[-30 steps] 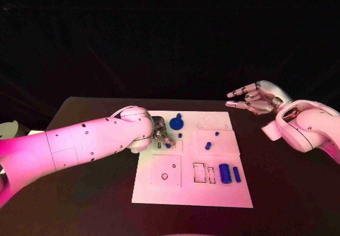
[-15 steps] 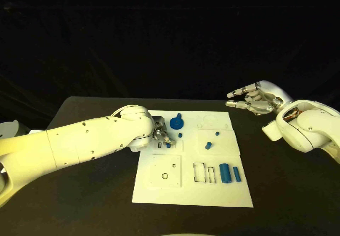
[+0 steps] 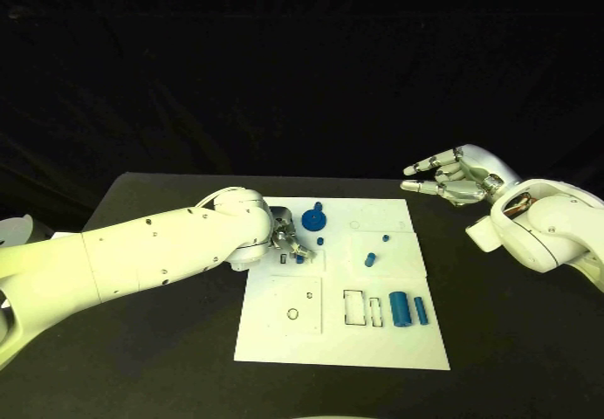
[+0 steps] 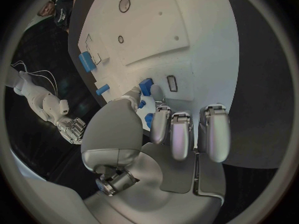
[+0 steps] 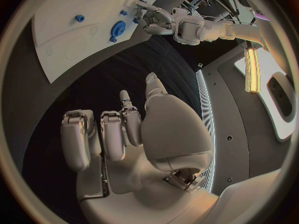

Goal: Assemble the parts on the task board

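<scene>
Blue and small, the peg sits pinched at the left hand's fingertips, low over the task board beside its small rectangular slot. A tilted peg could jam or slip loose there. The right hand hovers beyond the board's far right corner, loosely curled, holding nothing.

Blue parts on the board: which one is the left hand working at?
The small blue part at the left hand's fingertips, beside a small slot; the other blue parts lie apart, untouched.
</scene>
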Tool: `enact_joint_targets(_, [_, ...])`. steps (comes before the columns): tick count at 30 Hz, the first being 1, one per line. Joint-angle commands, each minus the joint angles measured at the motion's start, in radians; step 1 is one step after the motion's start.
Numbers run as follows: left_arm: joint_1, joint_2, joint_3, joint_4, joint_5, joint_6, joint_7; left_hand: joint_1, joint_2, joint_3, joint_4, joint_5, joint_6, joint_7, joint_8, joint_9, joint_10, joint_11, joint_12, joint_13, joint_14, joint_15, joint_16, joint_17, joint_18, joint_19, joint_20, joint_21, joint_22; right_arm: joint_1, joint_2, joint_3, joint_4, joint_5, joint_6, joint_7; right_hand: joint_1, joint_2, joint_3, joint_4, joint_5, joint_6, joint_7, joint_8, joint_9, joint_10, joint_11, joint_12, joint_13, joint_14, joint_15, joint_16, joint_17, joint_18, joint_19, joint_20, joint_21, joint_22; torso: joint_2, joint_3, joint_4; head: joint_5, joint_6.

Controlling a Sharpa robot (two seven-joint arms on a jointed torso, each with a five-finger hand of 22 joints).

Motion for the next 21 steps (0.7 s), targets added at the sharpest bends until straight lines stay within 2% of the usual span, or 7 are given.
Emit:
enact_joint_targets(1, [-0.01,-0.005,-0.006,0.003,0.003,0.027,-0.012,-0.007,0.004,-0.012,0.0,0.003,0.004,-0.002,0.0,0.002,0.008,-0.002,0.006,0.016,0.107,-0.007,0.003,0.263,-0.013,0.052,-0.01,0.005,0.15,-0.001,0.0,0.0,0.0,-0.003,0.013,0.006,-0.009,-0.001,-0.008,0.0,-0.005,-0.007,0.001,0.002,0.001,0.029,0.002,-0.004,0.178,0.082,0.001,-0.004,0.157,0.019,0.049,0.004,-0.005,0.164,0.001,-0.0008,-0.0004,-0.001,0.001])
enact_joint_targets(9, [-0.01,-0.023,0.004,0.028,0.011,-0.008,-0.01,-0.018,0.019,-0.063,0.002,0.003,0.005,-0.002,-0.001,0.003,0.008,-0.003,0.006,0.016,0.107,-0.008,0.003,0.263,-0.012,0.052,-0.011,0.004,0.148,-0.003,0.0,-0.001,-0.006,-0.003,0.013,0.005,-0.009,-0.001,-0.009,0.0,-0.006,-0.007,0.001,0.002,0.001,0.028,0.002,-0.006,0.178,0.081,0.001,-0.005,0.155,0.019,0.048,0.004,-0.006,0.163,0.0,-0.0004,0.0014,-0.005,0.003])
enact_joint_targets(11, [-0.01,-0.03,0.013,0.04,0.032,-0.025,-0.009,-0.024,0.022,-0.087,0.002,0.003,0.002,-0.002,-0.002,0.003,0.006,-0.002,0.002,0.012,0.107,-0.008,0.003,0.263,-0.011,0.05,-0.011,0.001,0.144,-0.003,0.001,-0.002,-0.01,-0.003,0.014,0.005,-0.01,-0.001,-0.009,0.0,-0.006,-0.007,0.001,0.002,0.001,0.028,0.002,-0.008,0.177,0.081,0.001,-0.006,0.154,0.019,0.048,0.004,-0.006,0.162,0.0,-0.0011,0.0017,-0.005,0.005])
enact_joint_targets(12, [-0.01,-0.03,0.013,0.04,0.032,-0.025,-0.009,-0.025,0.023,-0.093,0.002,0.003,0.001,-0.002,-0.003,0.003,0.005,-0.002,0.0,0.01,0.107,-0.008,0.003,0.263,-0.011,0.049,-0.011,0.0,0.142,-0.003,0.001,-0.002,-0.01,-0.003,0.014,0.005,-0.01,-0.001,-0.009,0.0,-0.006,-0.007,0.001,0.002,0.001,0.028,0.002,-0.008,0.177,0.081,0.001,-0.006,0.154,0.019,0.048,0.004,-0.006,0.162,0.0,-0.0011,0.0017,-0.005,0.005])
enact_joint_targets(14, [-0.009,-0.038,0.025,0.052,0.07,-0.047,-0.007,-0.027,0.027,-0.12,0.002,0.004,-0.011,0.002,-0.009,0.002,-0.004,0.0,-0.013,-0.003,0.107,-0.007,0.003,0.263,-0.008,0.044,-0.01,-0.007,0.131,-0.004,0.002,-0.003,-0.015,-0.003,0.015,0.005,-0.01,-0.001,-0.009,0.0,-0.006,-0.007,0.001,0.002,0.001,0.028,0.002,-0.008,0.177,0.081,0.001,-0.006,0.154,0.019,0.048,0.004,-0.006,0.162,-0.001,-0.0005,0.0009,-0.005,0.008])
enact_joint_targets(19, [0.007,-0.06,0.049,0.074,0.181,-0.082,-0.001,-0.007,0.032,-0.179,0.002,0.006,-0.076,0.029,-0.061,-0.025,-0.038,0.022,-0.053,-0.048,0.107,0.007,0.003,0.263,0.003,0.022,0.0,-0.037,0.084,-0.006,0.007,-0.005,-0.027,-0.003,0.016,0.005,-0.01,-0.001,-0.009,0.0,-0.006,-0.007,0.001,0.002,0.001,0.028,0.002,-0.008,0.177,0.081,0.001,-0.006,0.154,0.019,0.048,0.004,-0.006,0.162,0.0,0.0005,-0.0003,-0.002,0.013])
enact_joint_targets(21, [0.02,-0.071,0.056,0.079,0.21,-0.079,0.0,0.012,0.036,-0.201,0.004,0.008,-0.102,0.045,-0.1,-0.056,-0.051,0.038,-0.065,-0.062,0.107,0.021,0.003,0.263,0.004,0.018,0.01,-0.044,0.076,-0.009,0.009,-0.006,-0.032,-0.003,0.017,0.005,-0.011,-0.001,-0.011,0.001,-0.007,-0.007,0.001,0.002,0.001,0.028,0.002,-0.008,0.177,0.081,0.001,-0.006,0.154,0.019,0.048,0.004,-0.007,0.162,0.001,0.0007,0.0001,-0.002,0.014])
